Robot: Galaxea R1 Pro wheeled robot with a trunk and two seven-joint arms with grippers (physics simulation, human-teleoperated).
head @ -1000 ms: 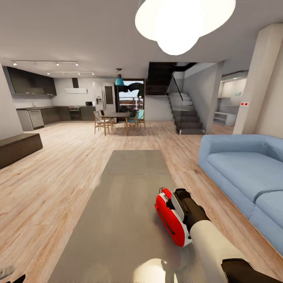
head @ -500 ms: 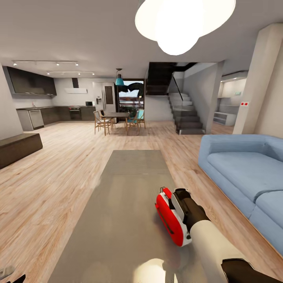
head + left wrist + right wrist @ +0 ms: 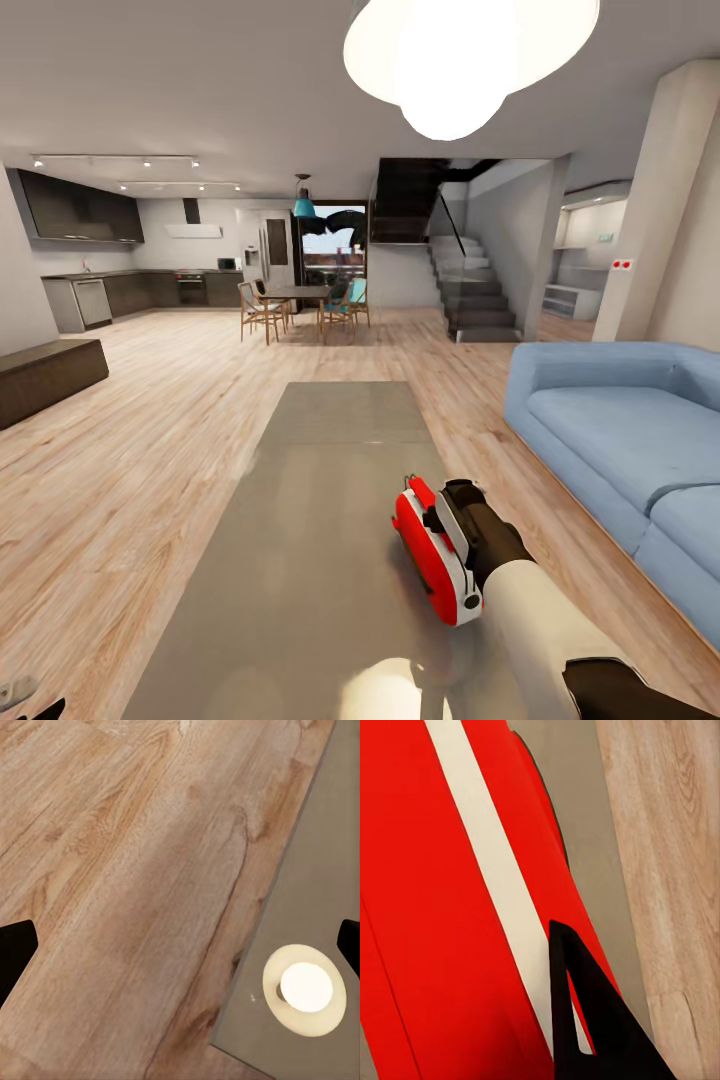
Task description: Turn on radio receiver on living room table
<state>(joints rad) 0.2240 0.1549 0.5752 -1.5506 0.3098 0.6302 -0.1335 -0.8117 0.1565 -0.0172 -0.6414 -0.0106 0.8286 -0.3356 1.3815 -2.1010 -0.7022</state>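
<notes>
The red radio receiver (image 3: 425, 548) with its white side band (image 3: 487, 870) is held above the right side of the grey table (image 3: 320, 480). My right gripper (image 3: 436, 520) is closed on it and holds it, its dark fingers (image 3: 585, 1020) touching the white band and red shell. The radio's face, with dial and grille, is turned away from me. My left gripper (image 3: 180, 945) hangs open over the wood floor beside the table's near left corner, its fingertips (image 3: 15, 952) far apart with nothing between them.
A blue sofa (image 3: 620, 440) runs along the table's right side. A dark low bench (image 3: 45, 375) stands at the left wall. The white pendant lamp (image 3: 450, 50) hangs overhead. Dining chairs, the kitchen and stairs lie far behind on the plank floor (image 3: 130, 470).
The radio has shifted and tilted slightly leftward in the right gripper's hold. The arms and the camera have hardly moved.
</notes>
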